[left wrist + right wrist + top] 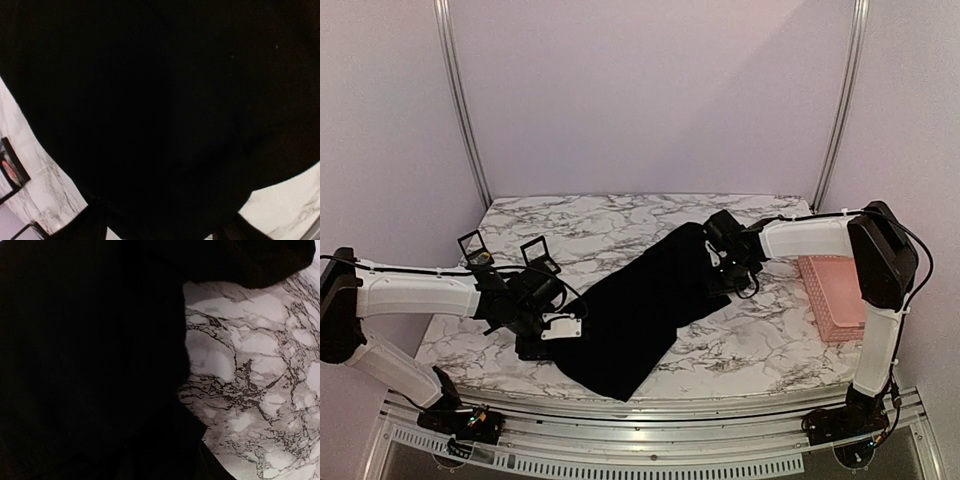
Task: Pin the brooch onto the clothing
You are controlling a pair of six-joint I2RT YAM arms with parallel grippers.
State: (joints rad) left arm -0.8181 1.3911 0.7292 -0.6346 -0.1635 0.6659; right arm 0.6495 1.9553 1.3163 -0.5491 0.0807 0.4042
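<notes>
The black T-shirt (640,310) lies bunched in a diagonal strip across the marble table (760,345). No light-blue mark shows on it. I see no brooch in any view. My left gripper (558,325) is at the shirt's near-left edge. In the left wrist view the black cloth (160,100) fills the frame, and the dark fingers (92,222) stand wide apart over it. My right gripper (717,262) is at the shirt's far-right end. In the right wrist view the cloth (85,355) covers the left side, and the fingers are lost in the black.
A pink tray (835,295) sits at the right edge of the table. Two small black-framed squares (472,243) stand at the far left, and parts of both show in the left wrist view (11,167). Bare marble (260,365) lies right of the cloth.
</notes>
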